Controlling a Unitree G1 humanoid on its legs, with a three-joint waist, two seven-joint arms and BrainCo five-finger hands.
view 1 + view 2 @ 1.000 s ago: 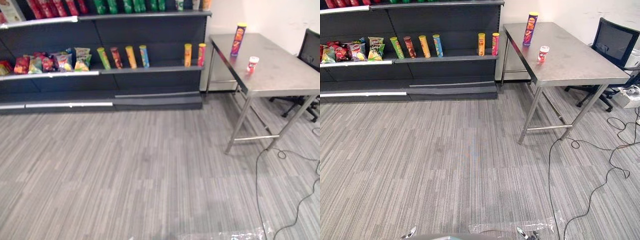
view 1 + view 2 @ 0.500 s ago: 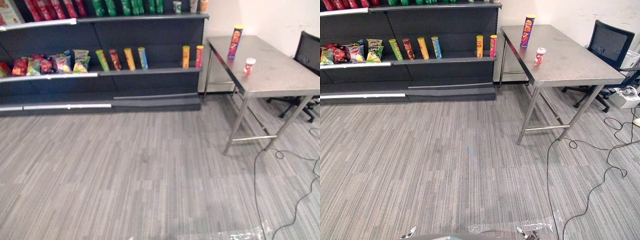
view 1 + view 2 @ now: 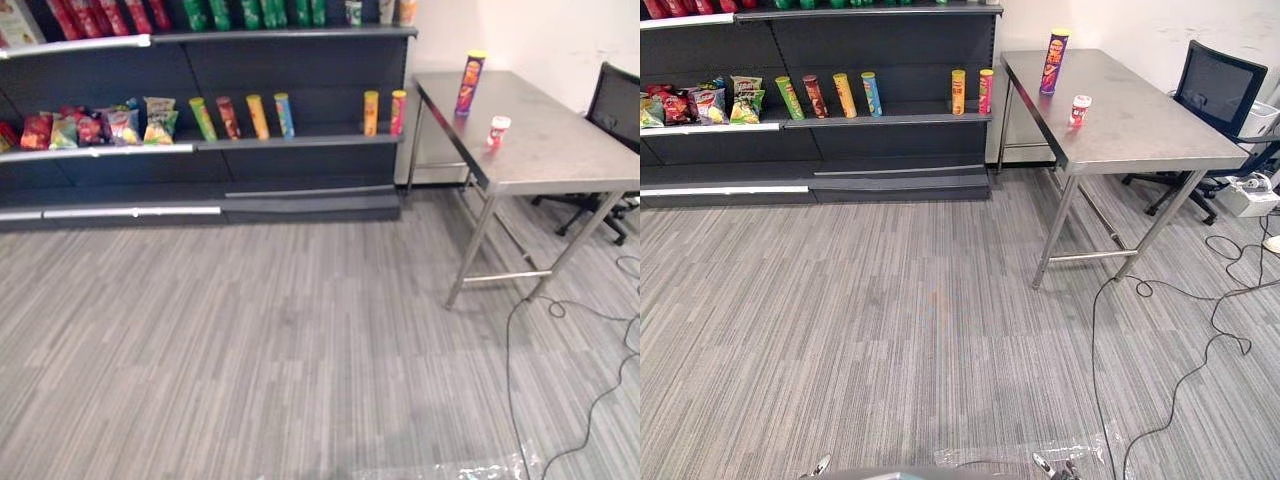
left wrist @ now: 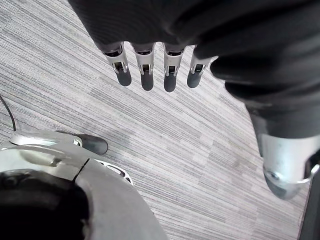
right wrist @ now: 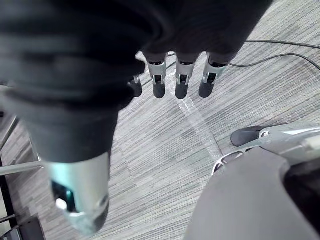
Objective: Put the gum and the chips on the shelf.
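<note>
1. A steel desk (image 3: 560, 150) stands on the grey striped floor (image 3: 280, 340); a dark office chair (image 3: 620, 100) is at the desk's far right side.
2. The chips can (image 3: 470, 84), a tall purple tube with a yellow lid, stands upright on the desk near its far left corner.
3. The gum tub (image 3: 497, 131), small and white with red, stands upright on the desk, near the chips can on the closer side and apart from it.
4. The dark shelf (image 3: 300, 140) stands to the left of the desk, its end just beside the desk's far left leg; it holds a row of upright chip cans (image 3: 258, 115) and snack bags (image 3: 100, 125) farther from the desk.
5. The left hand (image 4: 146, 70) hangs over the floor, away from the desk; its fingers are straight and it holds nothing.
6. The right hand (image 5: 181, 75) hangs over the floor too, fingers straight and empty.
</note>
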